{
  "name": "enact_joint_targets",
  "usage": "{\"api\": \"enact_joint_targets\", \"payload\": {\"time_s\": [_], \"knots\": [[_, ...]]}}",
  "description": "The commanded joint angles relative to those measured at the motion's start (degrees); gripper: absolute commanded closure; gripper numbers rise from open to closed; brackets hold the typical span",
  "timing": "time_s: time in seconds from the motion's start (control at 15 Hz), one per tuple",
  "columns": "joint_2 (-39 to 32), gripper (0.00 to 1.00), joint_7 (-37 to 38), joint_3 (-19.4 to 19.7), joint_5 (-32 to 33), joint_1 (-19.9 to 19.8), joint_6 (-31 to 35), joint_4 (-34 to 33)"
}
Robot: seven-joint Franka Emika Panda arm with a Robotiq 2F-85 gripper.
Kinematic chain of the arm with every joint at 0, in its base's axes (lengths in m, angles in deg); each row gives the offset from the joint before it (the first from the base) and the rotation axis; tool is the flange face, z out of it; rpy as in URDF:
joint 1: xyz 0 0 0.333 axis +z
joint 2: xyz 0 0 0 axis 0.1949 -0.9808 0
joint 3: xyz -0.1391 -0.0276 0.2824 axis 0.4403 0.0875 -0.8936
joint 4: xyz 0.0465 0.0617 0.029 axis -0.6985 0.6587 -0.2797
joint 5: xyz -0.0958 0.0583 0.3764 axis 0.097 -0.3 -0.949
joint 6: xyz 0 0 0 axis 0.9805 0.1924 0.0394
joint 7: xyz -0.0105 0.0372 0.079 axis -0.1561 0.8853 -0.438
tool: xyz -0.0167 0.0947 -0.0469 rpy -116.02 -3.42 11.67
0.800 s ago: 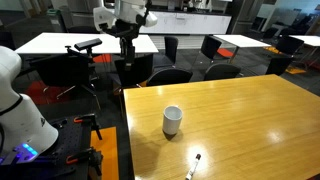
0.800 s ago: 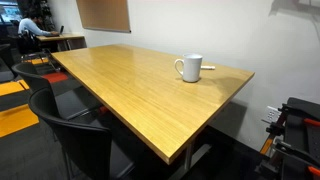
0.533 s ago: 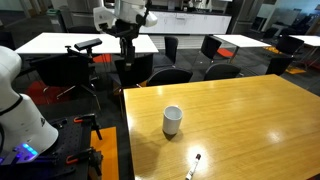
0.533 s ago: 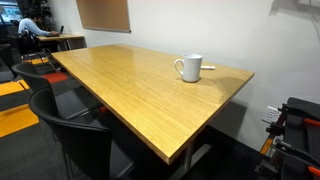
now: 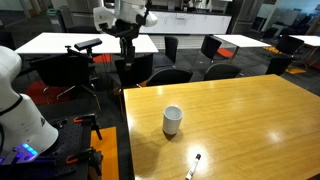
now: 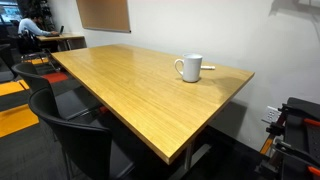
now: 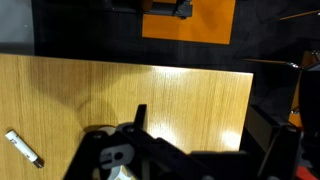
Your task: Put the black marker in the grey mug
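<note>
The grey mug [image 5: 172, 121] stands upright on the wooden table [image 5: 250, 110]; it also shows near the table's end by the arm's base. The black marker [image 5: 194, 167] lies flat on the table, a short way in front of the mug towards the camera. In the wrist view the marker [image 7: 22, 148] lies at the lower left, well off to the side of my fingers. My gripper [image 5: 128, 52] hangs high over the table, away from both things. Its jaws stand wide open [image 7: 205, 125] over bare wood with nothing between them.
Black office chairs [image 5: 170, 75] stand along the table's far side. An orange floor patch [image 7: 187, 20] lies beyond the table edge. White tables [image 5: 60, 42] stand behind. The arm's white base [image 5: 20, 110] sits beside the table.
</note>
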Motion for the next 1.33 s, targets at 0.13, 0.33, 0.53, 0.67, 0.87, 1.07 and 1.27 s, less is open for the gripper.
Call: {"api": "enact_joint_targets", "payload": {"time_s": [0.13,0.33,0.53,0.67,0.87,1.07,1.27], "knots": [[0.0,0.0,-0.2,-0.5,-0.2,-0.6,-0.1,-0.1],[0.0,0.0,-0.2,-0.5,-0.2,-0.6,-0.1,-0.1],[-0.2,0.0,-1.3,-0.4,0.8,-0.7,0.7,0.3],[-0.6,0.0,-2.3,-0.1,1.6,-0.9,1.4,0.3],[-1.3,0.0,-5.0,0.3,3.5,-1.3,2.1,0.4],[-2.1,0.0,-9.5,1.3,6.4,-1.8,4.0,0.3],[-3.1,0.0,-12.7,2.7,9.1,-2.9,6.7,0.0]]}}
